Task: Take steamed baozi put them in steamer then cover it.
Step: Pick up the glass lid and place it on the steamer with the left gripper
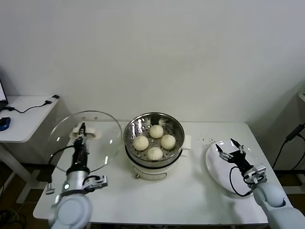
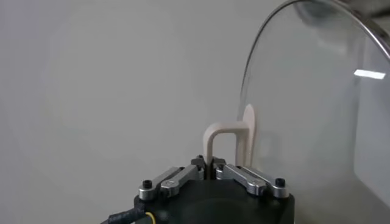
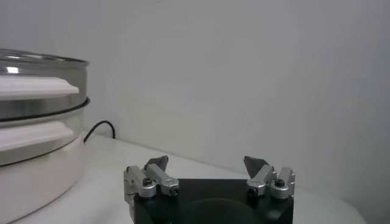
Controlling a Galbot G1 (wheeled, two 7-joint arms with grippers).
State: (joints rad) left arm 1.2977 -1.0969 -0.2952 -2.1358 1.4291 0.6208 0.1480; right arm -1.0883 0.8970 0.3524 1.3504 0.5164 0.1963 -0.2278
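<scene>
The left end effector point(image 1: 82, 128) was closed on the white handle of the cover point(image 1: 102, 143), holding it up beside the steamer point(image 1: 177, 125), probably to carry it over the top. To its right, the four steamed baozi point(image 1: 154, 141) sat in the steamer. The right end effector point(image 1: 229, 145) hovered wide and empty over the plate point(image 1: 215, 164) on the bench point(image 1: 181, 193), probably because its work was finished.

Lab/office: bare wall point(image 1: 190, 57), side desk point(image 1: 24, 119) w/ cables.
</scene>
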